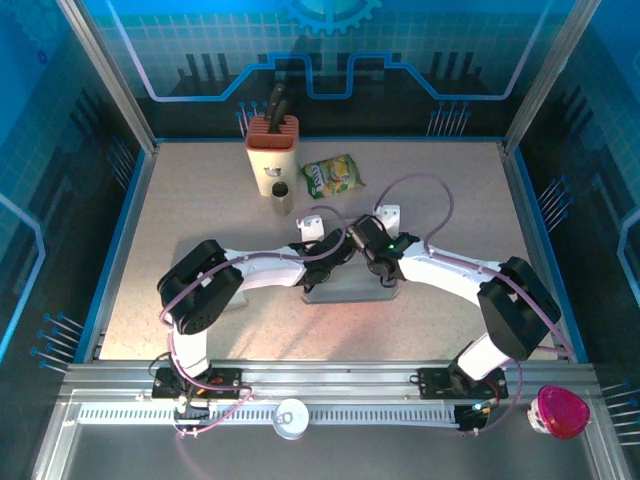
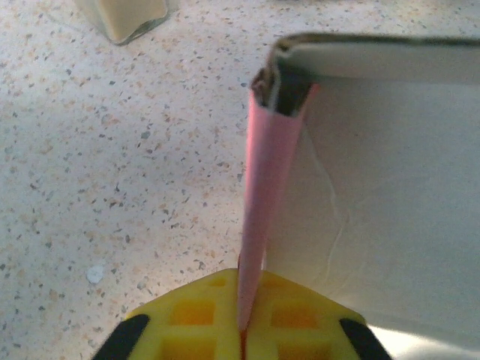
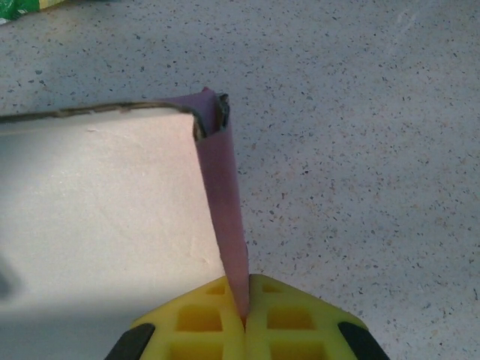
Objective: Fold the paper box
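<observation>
Sitting beyond box (image 1: 345,290): knife block (image 1: 272,150), bag (image 1: 333,176).

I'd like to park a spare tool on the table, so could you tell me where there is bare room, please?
Bare tabletop lies between the left wall and the knife block, and between the snack bag and the right wall. The middle is crowded: left gripper and right gripper pinch the paper box, a small jar behind.
</observation>
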`<state>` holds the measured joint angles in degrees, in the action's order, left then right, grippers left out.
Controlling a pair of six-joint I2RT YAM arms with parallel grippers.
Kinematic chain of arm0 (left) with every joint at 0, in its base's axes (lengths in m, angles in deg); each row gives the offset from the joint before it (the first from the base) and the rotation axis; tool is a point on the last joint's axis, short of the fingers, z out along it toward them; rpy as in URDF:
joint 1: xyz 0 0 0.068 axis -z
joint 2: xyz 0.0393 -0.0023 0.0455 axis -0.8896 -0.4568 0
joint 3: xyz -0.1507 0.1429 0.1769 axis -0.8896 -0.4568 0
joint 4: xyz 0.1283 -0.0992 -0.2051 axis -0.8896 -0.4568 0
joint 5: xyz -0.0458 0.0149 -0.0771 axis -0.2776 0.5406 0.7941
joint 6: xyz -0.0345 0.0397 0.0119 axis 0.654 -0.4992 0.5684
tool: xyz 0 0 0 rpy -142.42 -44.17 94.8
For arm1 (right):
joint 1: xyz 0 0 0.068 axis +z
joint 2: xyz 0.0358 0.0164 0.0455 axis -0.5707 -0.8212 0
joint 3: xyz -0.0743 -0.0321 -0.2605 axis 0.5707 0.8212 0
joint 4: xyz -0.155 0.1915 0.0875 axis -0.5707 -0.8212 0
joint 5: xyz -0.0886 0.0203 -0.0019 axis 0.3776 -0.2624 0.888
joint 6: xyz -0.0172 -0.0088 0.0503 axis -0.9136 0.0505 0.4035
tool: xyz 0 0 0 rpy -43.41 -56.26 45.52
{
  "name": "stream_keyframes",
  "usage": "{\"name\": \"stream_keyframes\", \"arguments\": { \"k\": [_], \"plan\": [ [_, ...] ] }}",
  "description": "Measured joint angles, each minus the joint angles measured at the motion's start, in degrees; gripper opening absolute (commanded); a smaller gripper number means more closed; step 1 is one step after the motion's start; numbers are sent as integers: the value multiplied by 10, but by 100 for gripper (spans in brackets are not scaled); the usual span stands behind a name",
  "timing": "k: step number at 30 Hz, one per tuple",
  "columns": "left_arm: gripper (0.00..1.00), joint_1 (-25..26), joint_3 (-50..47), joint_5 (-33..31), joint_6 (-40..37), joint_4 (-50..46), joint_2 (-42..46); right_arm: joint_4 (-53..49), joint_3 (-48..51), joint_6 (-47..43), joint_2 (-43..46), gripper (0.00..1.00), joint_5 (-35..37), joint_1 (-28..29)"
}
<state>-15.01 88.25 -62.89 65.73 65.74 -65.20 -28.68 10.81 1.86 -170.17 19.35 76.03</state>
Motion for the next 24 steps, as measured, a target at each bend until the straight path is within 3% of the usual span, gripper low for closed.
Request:
{"name": "stream_keyframes", "arguments": {
  "k": [3, 8, 15, 24],
  "plan": [
    [50, -1, -32, 17, -29, 33, 14, -11, 11, 0, 0, 0, 8, 5],
    [69, 0, -78, 62, -66, 56, 76, -20, 19, 3, -1, 0, 10, 6],
    [72, -7, -64, 119, -82, 49, 119, -26, 19, 9, -1, 0, 10, 5],
    [68, -20, -79, 120, -78, 5, 182, -50, 16, 25, -13, 0, 7, -5]
  ]
}}
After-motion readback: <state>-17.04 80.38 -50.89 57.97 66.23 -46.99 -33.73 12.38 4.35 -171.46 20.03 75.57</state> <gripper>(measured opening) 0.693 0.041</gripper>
